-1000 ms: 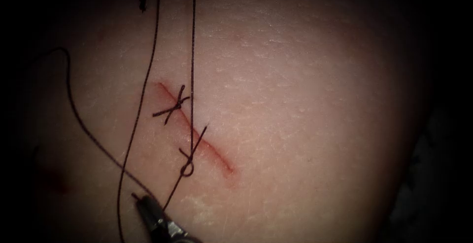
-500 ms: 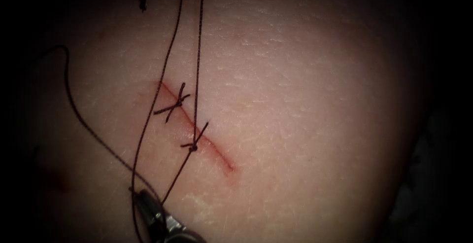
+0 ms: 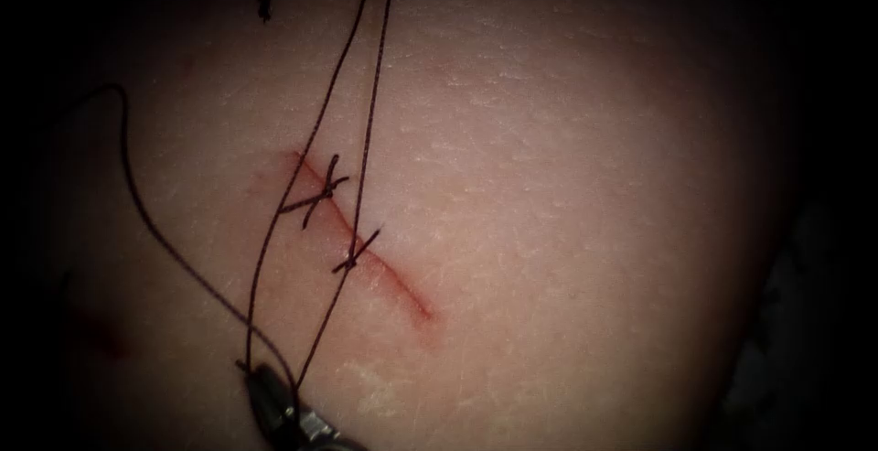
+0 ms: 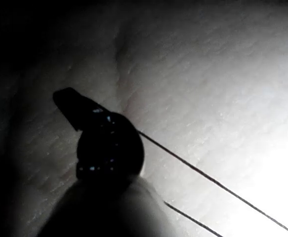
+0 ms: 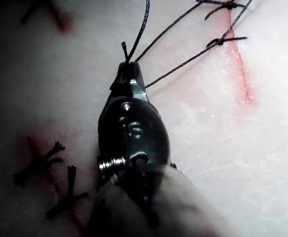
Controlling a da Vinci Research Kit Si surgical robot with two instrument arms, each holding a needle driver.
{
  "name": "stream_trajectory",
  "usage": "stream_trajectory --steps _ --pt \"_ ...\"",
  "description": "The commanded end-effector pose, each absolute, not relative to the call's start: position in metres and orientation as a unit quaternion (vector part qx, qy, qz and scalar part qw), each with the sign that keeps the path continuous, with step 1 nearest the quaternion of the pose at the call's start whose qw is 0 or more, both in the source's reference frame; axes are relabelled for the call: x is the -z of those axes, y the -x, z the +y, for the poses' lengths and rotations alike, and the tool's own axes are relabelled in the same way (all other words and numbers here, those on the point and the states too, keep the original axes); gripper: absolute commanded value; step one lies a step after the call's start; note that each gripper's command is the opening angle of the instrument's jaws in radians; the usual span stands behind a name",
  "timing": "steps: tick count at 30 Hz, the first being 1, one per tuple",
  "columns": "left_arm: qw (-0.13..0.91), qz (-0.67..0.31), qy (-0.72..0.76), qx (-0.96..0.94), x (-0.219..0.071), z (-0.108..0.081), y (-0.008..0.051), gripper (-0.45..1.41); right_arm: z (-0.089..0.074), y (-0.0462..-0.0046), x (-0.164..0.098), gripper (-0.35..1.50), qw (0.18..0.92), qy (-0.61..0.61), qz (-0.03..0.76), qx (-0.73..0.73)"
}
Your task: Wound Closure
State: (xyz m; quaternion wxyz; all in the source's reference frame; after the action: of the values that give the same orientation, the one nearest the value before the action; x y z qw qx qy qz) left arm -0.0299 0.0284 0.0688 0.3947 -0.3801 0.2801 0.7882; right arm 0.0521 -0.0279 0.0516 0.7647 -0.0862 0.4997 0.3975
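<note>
The cut (image 3: 384, 268) runs slantwise on the tissue (image 3: 567, 186), with a tied stitch (image 3: 315, 197) near its upper end. A second knot (image 3: 352, 262) sits snug on the cut lower down. My right tool (image 3: 251, 373) lies left of and below the cut, jaws shut on the thread's short end; a strand runs from it to this knot. Two strands of thread (image 3: 366, 140) rise past the picture's upper edge. In the right wrist view the right tool (image 5: 128, 74) pinches thread leading to the knots (image 5: 218, 42). The left tool (image 4: 69, 101) hovers over tissue beside a taut thread (image 4: 208, 177).
A slack length of thread (image 3: 137, 195) curves over the tissue left of the cut. A cut end of thread (image 3: 265, 3) lies far up, and red fluid (image 3: 110, 341) stains the lower left. Older tied stitches (image 5: 40, 163) lie near the right tool's wrist.
The open loop below the cut has slid up and closed into a tight knot on the cut. The two upward strands have swung to the right. The right tool barely moved.
</note>
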Motion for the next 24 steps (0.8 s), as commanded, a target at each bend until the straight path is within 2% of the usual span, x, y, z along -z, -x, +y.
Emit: stream_trajectory --steps 1,24 --pt "0.395 0.28 0.38 -0.788 -0.0697 0.0287 0.0306 -0.45 -0.0288 -0.053 -0.052 -0.35 0.765 0.084 0.501 -0.397" --pt "0.369 0.271 0.369 -0.809 -0.0725 0.0342 0.0344 -0.45 -0.033 -0.0535 -0.0533 -0.35 0.78 0.075 0.495 -0.375"
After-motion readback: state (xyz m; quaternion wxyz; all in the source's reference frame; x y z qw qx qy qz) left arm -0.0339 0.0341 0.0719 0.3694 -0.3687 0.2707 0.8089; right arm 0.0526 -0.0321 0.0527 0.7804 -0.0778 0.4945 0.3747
